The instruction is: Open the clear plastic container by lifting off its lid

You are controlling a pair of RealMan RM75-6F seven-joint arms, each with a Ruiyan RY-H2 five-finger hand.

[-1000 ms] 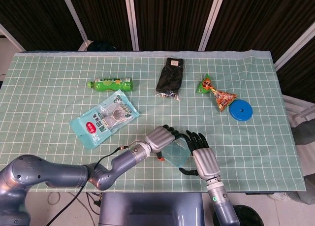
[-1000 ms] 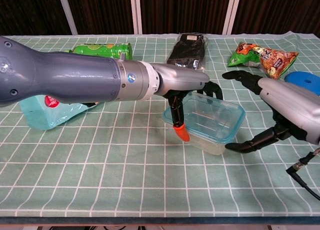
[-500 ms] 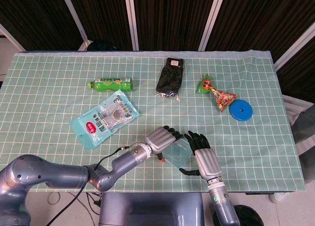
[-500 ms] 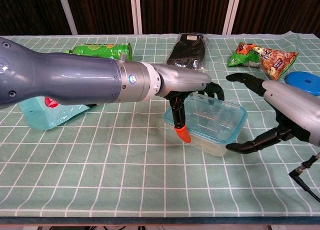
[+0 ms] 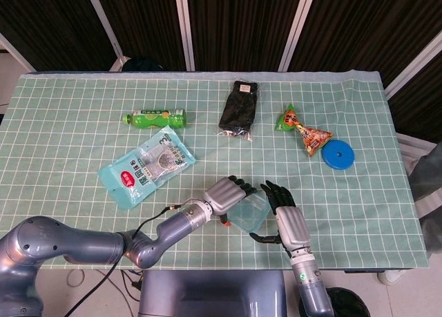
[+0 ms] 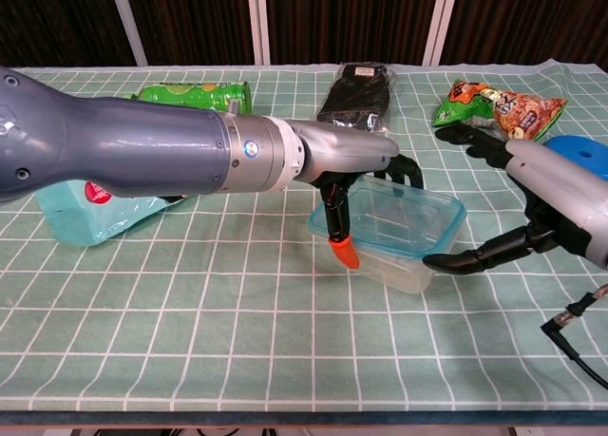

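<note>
The clear plastic container point(image 5: 248, 213) point(image 6: 394, 225), with its blue-tinted lid on, sits near the table's front edge. My left hand point(image 5: 224, 193) point(image 6: 347, 161) grips its left end, fingers over the far side and the orange-tipped thumb point(image 6: 347, 254) down at the near left corner. My right hand point(image 5: 290, 224) point(image 6: 560, 203) stands open at the container's right side. Its thumb reaches to the near right corner under the lid's rim, and its other fingers are spread above the far right edge. I cannot tell whether the thumb touches.
A green bottle point(image 5: 155, 117) and a teal pouch point(image 5: 143, 166) lie to the left. A black packet point(image 5: 239, 106) lies behind the container, with a snack bag point(image 5: 304, 130) and a blue disc point(image 5: 338, 154) at the right. A cable point(image 6: 570, 331) trails below the right wrist.
My right hand has turned and risen slightly, its thumb sliding toward the near right corner. The left hand keeps its grip, and the container has barely shifted.
</note>
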